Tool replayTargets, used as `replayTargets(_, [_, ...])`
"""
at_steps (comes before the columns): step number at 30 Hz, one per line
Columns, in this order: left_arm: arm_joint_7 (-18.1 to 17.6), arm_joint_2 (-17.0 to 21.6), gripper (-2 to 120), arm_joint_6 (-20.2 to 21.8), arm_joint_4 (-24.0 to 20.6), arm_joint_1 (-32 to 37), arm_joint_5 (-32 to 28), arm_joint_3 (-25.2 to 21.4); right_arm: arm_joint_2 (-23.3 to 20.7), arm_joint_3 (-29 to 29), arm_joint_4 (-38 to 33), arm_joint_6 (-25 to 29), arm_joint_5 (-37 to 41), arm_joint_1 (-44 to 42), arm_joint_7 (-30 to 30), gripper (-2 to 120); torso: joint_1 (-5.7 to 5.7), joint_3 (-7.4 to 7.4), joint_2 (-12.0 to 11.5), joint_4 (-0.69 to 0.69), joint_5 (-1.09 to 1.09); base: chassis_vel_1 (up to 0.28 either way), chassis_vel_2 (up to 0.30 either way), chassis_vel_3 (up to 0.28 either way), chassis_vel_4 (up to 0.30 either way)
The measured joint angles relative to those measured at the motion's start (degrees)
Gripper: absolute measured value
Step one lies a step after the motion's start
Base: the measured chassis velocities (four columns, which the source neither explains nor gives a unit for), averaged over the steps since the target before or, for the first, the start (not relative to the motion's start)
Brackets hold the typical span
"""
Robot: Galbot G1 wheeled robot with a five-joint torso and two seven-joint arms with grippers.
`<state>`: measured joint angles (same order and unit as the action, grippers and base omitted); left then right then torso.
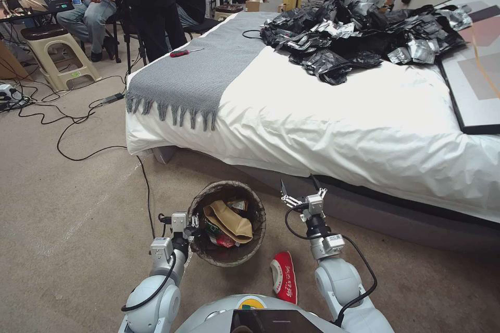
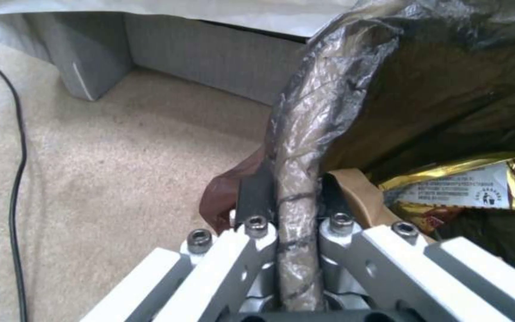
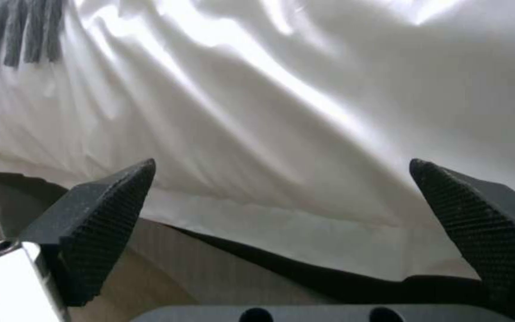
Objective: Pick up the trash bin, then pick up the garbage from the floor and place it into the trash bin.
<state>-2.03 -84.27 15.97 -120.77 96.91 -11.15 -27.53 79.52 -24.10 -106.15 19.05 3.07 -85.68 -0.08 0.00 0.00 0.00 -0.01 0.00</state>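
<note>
- the trash bin (image 1: 227, 223) sits on the carpet floor (image 1: 78, 208) just in front of the robot, near the bed (image 1: 364, 114). its dark liner is folded over the rim.
- inside the bin lie a crumpled brown paper bag (image 1: 232, 221) and a gold snack wrapper (image 2: 466, 185), with other wrappers among them.
- the left tool (image 2: 290, 192) is clamped on the bin's left rim, one finger (image 2: 253, 197) outside the liner and the other inside.
- a red-and-white paper cup (image 1: 284, 277) lies on its side on the carpet, just beside the bin and between the two arms.
- the right tool (image 1: 301, 190) hovers near the bed's edge, beside the bin, its fingers (image 3: 99, 219) spread wide and holding nothing.
- black bags (image 1: 359, 36) are piled on the white bed cover, well apart from the bin.
</note>
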Motion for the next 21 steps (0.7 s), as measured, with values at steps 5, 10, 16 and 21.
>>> replayTargets(5, [-0.02,-0.07,2,-0.03,0.00,0.01,0.00,0.21,0.08,-0.05,-0.15,0.00,-0.01,-0.14,-0.19,100,0.00,0.00,0.00,0.00,0.00,0.085,-0.078,-0.089,0.085])
replayTargets(10, [-0.03,-0.04,2,-0.04,0.00,-0.01,-0.04,0.10,0.20,-0.06,0.05,0.10,-0.02,-0.07,-0.44,100,0.00,0.00,0.00,0.02,0.00,0.128,-0.154,-0.127,0.120])
replayTargets(16, [-0.03,-0.07,2,-0.05,0.09,-0.12,-0.07,0.06,0.24,-0.09,0.32,0.75,-0.02,0.33,-1.05,100,-0.01,0.00,0.00,0.01,0.00,0.038,-0.031,-0.024,0.033])
replayTargets(21, [-0.03,-0.08,2,-0.05,0.19,-0.33,-0.08,0.09,0.28,-0.10,0.60,1.18,0.07,0.55,-1.44,100,-0.01,-0.01,0.01,0.01,0.00,0.000,0.000,0.000,0.000])
